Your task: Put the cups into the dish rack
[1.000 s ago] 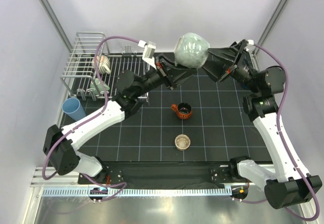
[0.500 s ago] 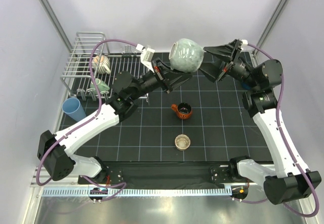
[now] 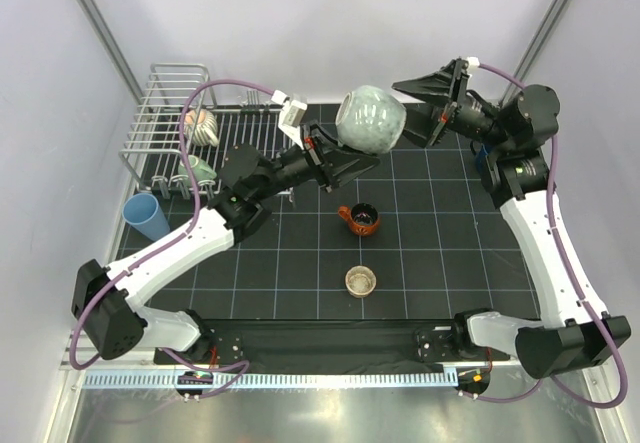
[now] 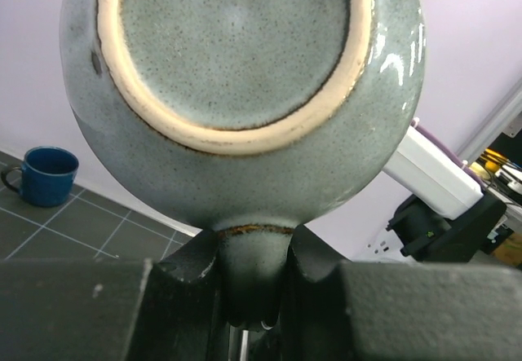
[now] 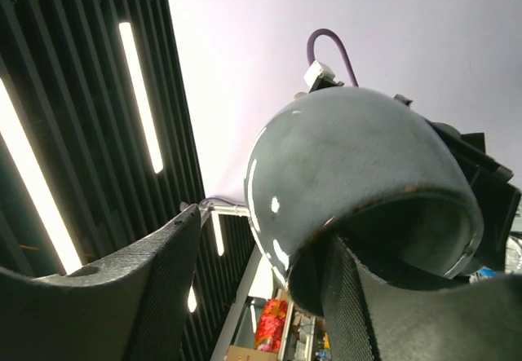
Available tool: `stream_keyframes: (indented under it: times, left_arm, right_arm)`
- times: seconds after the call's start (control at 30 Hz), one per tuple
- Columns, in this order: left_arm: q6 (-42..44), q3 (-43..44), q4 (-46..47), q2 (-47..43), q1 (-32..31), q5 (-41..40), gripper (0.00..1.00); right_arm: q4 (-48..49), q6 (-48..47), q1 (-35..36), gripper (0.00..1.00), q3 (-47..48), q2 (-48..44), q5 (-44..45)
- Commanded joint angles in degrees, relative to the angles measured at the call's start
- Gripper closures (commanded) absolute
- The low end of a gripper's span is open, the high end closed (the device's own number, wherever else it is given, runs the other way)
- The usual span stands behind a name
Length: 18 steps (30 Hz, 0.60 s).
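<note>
left gripper (image 4: 253, 253): clamped on the handle of the pale green cup (image 3: 371, 118) | cup: aloft over the black mat (image 3: 430, 233) (right of the dish rack (image 3: 160, 113)) | right gripper (image 3: 405, 115): jaws spread, just beside the cup

We find no legible text, label, brand or number in any of the three views. The grey-green cup (image 4: 236, 92) turns its base to the left wrist camera, and neither the glaze nor the bare foot ring carries a mark we can read. The pale strip (image 3: 270, 378) along the near edge of the bench shows fine regular ticks too small to read as figures, and the red packaging (image 5: 273, 327) low in the right wrist view is too blurred to make out.
</note>
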Motion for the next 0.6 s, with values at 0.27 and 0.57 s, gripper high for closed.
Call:
stream_keyframes:
  times: [0.27,0.57]
  left_arm:
    - [-2.5,4.6,9.8,0.6,-0.2,2.3,1.0]
    - [-2.4,4.4,7.8,-0.8,-0.2,1.5,0.54]
  right_arm:
    - [8.1,1.1,1.6,0.78,2.4,1.6,-3.6]
    - [16.5,8.0,2.4,0.96,-3.0,-0.5,-0.4]
